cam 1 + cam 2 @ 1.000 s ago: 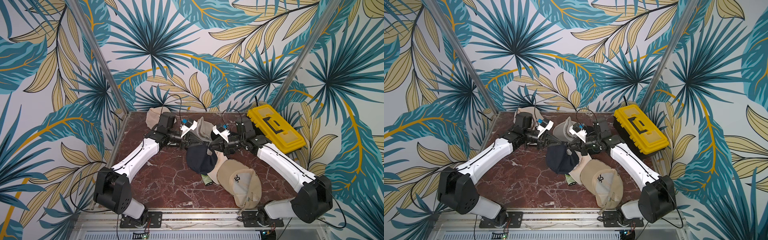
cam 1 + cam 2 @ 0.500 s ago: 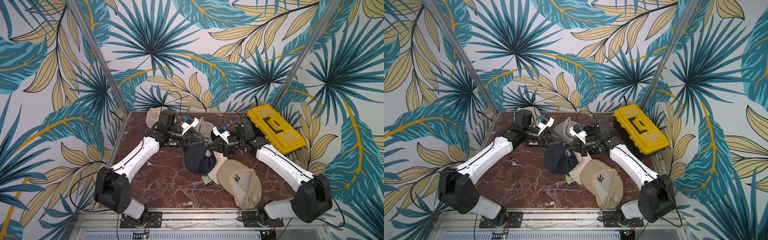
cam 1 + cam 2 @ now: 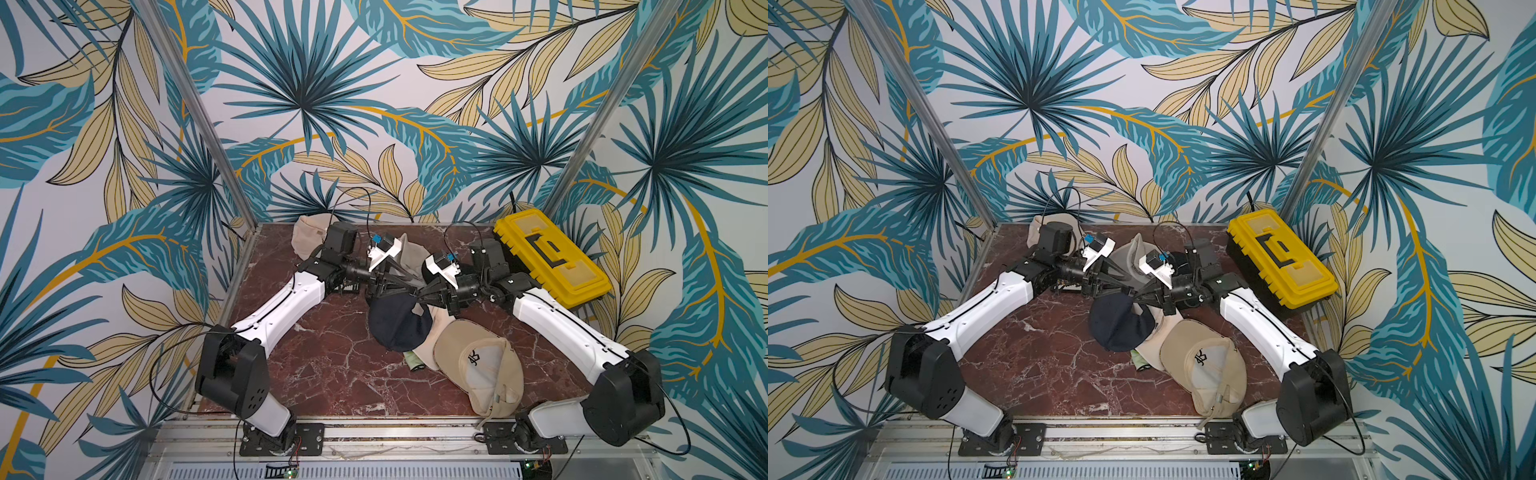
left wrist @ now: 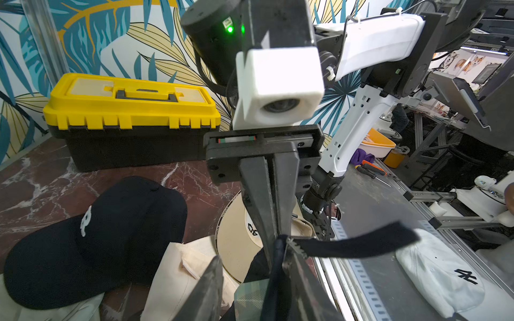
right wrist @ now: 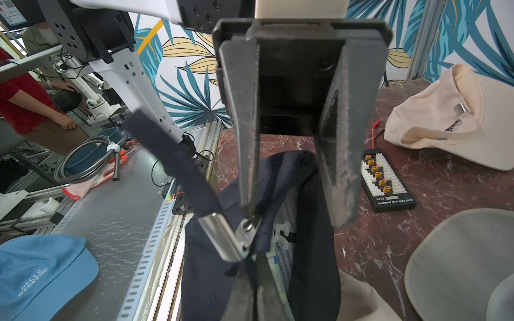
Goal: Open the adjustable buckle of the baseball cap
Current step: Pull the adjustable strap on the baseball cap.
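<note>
The navy baseball cap (image 3: 395, 324) (image 3: 1117, 324) hangs at mid-table between both arms. My right gripper (image 3: 419, 293) (image 5: 256, 278) is shut on the cap's back band just under the silver buckle (image 5: 222, 236). The buckle's flap stands lifted. The loose navy strap (image 5: 172, 155) (image 4: 356, 244) sticks out of it. My left gripper (image 3: 409, 286) (image 4: 256, 286) faces the right one and is open. One of its fingers (image 5: 244, 139) touches the buckle; the other stands apart over the cap's inside.
A yellow toolbox (image 3: 548, 257) sits at the back right. A beige cap (image 3: 478, 365) lies in front of the navy one, a black cap (image 4: 91, 236) beside it, a cream cap (image 3: 307, 235) at the back left. A small connector board (image 5: 386, 183) lies on the marble.
My left gripper went from shut to open and let go at the buckle. The navy cap sank a little, still held by the right gripper.
</note>
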